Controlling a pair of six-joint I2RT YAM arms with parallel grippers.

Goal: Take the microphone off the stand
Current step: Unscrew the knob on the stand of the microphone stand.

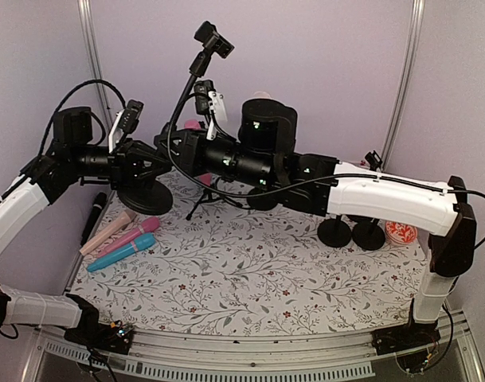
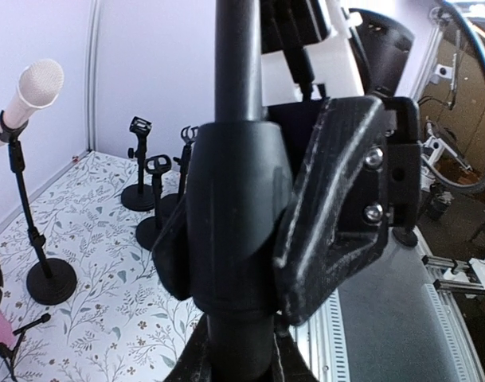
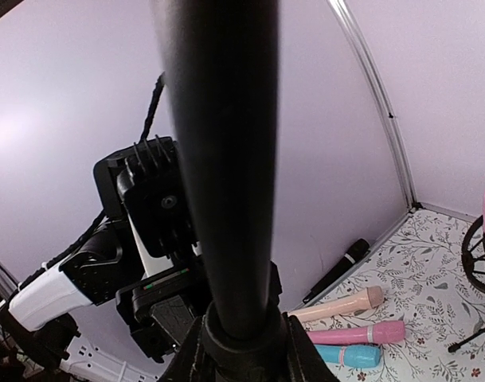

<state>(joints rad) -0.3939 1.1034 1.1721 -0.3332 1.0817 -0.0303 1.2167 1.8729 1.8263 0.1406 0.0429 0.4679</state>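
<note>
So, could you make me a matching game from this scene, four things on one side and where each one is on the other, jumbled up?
Things:
1. black microphone
2. blue microphone
3. white microphone
4. left pincer

Places:
A. clipped at the top of a stand
B. shut on a black stand pole
C. lying along the left wall
D. lying right beside the pink microphone

Pairs: 1-C, 2-D, 3-A, 4-B.
</note>
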